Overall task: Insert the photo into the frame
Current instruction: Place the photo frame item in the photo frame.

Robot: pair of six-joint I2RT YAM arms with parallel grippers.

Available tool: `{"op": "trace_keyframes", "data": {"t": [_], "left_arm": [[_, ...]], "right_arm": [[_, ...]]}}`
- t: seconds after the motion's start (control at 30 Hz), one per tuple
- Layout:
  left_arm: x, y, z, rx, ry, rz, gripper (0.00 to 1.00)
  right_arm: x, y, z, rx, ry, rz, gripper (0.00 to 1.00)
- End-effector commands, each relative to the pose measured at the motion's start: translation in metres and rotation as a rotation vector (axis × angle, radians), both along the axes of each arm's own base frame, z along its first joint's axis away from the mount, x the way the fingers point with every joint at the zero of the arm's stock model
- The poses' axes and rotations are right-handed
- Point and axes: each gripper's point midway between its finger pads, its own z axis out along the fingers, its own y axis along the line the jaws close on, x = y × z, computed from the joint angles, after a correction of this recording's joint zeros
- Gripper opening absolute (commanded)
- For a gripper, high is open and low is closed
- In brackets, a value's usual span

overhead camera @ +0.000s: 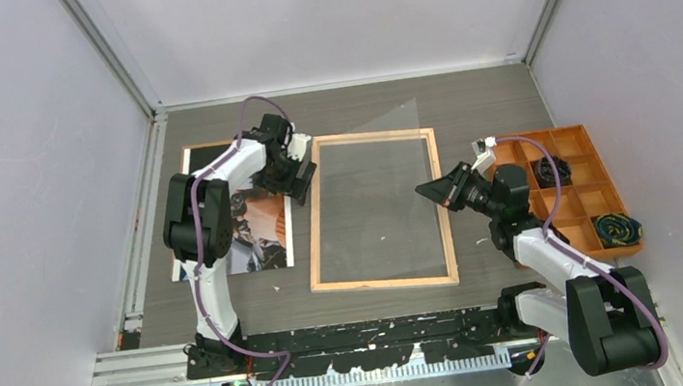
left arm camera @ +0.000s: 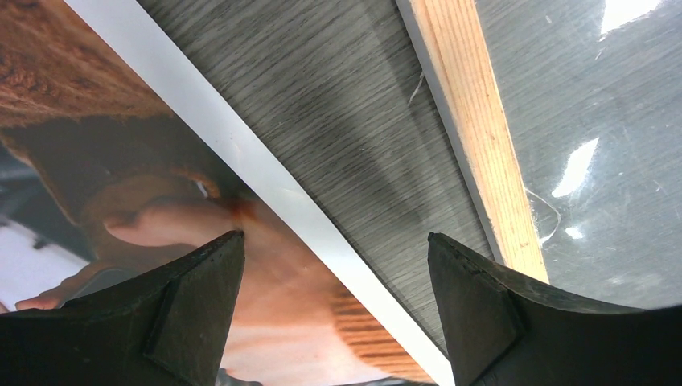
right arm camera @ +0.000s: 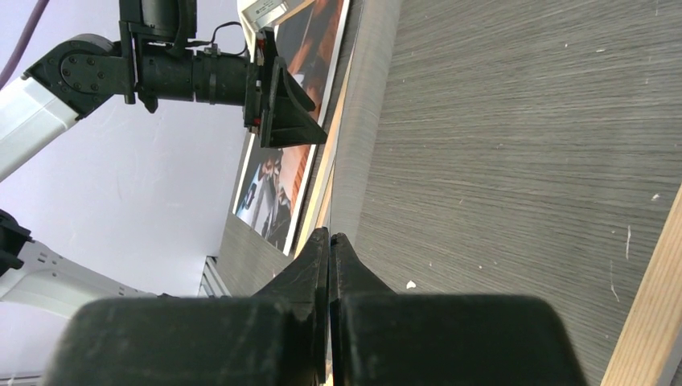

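The grey tabletop has walls close on the left, far and right sides. Its bare room is the far strip and a narrow lane down the middle-left.

The frame lies flat at the centre, wood back up. Its long axis runs from my bases towards the far wall. The clear pane tilts up out of the frame, and its raised far corner reaches past the frame's far rail.

The photo lies picture side up, left of the frame. Its long axis runs the same near-to-far way. Its white right border is parallel to the frame's left rail, with only that lane of bare tabletop between them.

An orange tray sits by the right wall, well apart from the frame.

My left tool hangs spread wide over the lane. One finger is above the photo's right edge and the other is beside the frame's left rail, gripping nothing.

My right tool is at the frame's right rail and points left. Its fingers are pressed together on the thin edge of the pane.
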Motion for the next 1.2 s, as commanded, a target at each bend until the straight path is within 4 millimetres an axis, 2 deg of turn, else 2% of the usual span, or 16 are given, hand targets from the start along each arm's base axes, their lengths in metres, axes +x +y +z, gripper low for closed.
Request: {"op": "trace_keyframes", "data": {"t": [0.0, 0.5, 0.77, 0.87, 0.97, 1.03, 1.17], "left_arm": [[-0.015, -0.01, -0.03, -0.027, 0.092, -0.023, 0.86], [-0.016, -0.011, -0.028, -0.033, 0.089, -0.032, 0.86], [-0.017, -0.012, -0.025, -0.036, 0.085, -0.033, 0.86], [-0.016, -0.011, -0.026, -0.034, 0.084, -0.033, 0.86], [-0.016, -0.011, -0.027, -0.031, 0.084, -0.034, 0.86], [-0.016, -0.011, -0.028, -0.032, 0.085, -0.033, 0.86], [-0.016, -0.011, -0.029, -0.033, 0.085, -0.033, 0.86]], "right_arm": [[0.007, 0.001, 0.018, 0.017, -0.08, 0.0, 0.01], [0.015, 0.0, 0.004, 0.0, -0.049, -0.017, 0.01], [0.013, -0.003, -0.013, -0.053, -0.014, -0.01, 0.02], [0.013, -0.007, -0.021, -0.084, 0.01, -0.03, 0.12], [0.015, -0.012, -0.025, -0.114, 0.036, -0.056, 0.35], [0.017, -0.014, -0.026, -0.128, 0.047, -0.072, 0.46], [0.02, -0.017, -0.029, -0.157, 0.068, -0.08, 0.56]]}}
